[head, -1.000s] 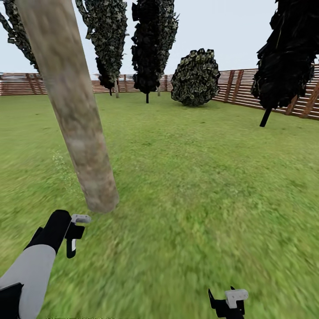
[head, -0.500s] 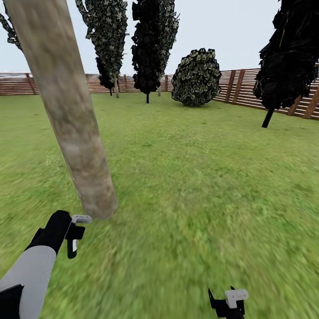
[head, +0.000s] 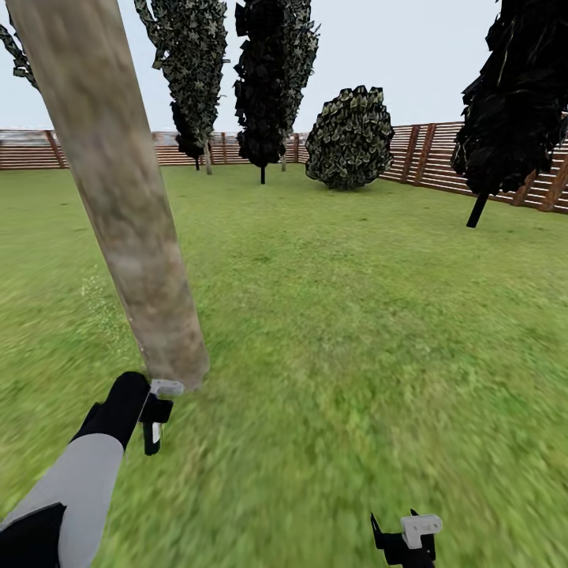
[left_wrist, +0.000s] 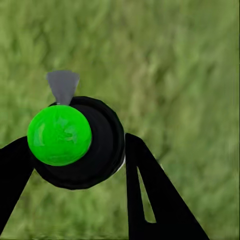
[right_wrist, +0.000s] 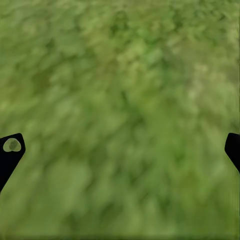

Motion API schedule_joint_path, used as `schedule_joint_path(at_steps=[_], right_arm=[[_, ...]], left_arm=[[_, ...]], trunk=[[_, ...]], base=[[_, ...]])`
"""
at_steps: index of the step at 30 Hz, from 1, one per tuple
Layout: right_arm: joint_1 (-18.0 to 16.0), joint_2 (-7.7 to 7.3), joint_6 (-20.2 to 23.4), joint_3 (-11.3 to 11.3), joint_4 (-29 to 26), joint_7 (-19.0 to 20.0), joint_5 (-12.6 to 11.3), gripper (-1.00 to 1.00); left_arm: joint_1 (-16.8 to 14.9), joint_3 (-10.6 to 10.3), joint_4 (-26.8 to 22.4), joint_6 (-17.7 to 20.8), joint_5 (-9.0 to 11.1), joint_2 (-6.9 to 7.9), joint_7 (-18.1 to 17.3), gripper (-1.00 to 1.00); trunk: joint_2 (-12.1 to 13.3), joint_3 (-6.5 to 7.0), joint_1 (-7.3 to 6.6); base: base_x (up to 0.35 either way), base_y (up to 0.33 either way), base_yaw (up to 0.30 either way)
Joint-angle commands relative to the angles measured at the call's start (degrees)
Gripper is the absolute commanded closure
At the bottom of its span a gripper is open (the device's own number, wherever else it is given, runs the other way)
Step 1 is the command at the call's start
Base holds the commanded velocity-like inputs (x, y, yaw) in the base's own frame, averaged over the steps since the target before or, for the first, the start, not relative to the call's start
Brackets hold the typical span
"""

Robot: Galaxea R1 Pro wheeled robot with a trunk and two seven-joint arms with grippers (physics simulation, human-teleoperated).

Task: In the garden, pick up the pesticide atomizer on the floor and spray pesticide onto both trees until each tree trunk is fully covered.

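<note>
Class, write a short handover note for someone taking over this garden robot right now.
Left gripper: shut on the pesticide atomizer, spray head close to the base of the leaning tree trunk.
Right gripper: open, holding nothing, over the lawn.
Done: atomizer picked up.
Left: faint specks of pesticide show beside this trunk; coverage cannot be judged. Keep spraying, then do the second tree.

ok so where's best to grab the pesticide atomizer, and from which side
Grip the round dark body of the pesticide atomizer, below the grey spray head, coming from the sides with one finger on each flank, as the left tool does. That leaves the head free to face the tree trunk.
</note>
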Motion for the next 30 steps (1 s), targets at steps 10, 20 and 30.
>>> schedule_joint_path(at_steps=[10,20,30], right_arm=[[0.00,0.00,0.00,-0.01,0.01,0.00,0.00,-1.00],[0.00,-0.08,0.00,-0.01,0.09,0.00,0.00,-1.00],[0.00,0.00,-0.03,-0.01,0.04,0.00,0.00,-1.00]], left_arm=[[0.69,-0.16,0.18,0.05,1.12,0.74,0.05,1.00],[1.10,-0.10,0.82,0.05,0.88,1.34,0.08,1.00],[3.02,-0.64,0.82,-0.13,0.93,2.32,0.05,1.00]], trunk=[[0.00,0.00,0.00],[0.00,0.00,0.00],[0.00,0.00,0.00]], base=[[0.118,0.000,0.000],[0.023,0.000,0.000],[0.000,0.000,0.073]])
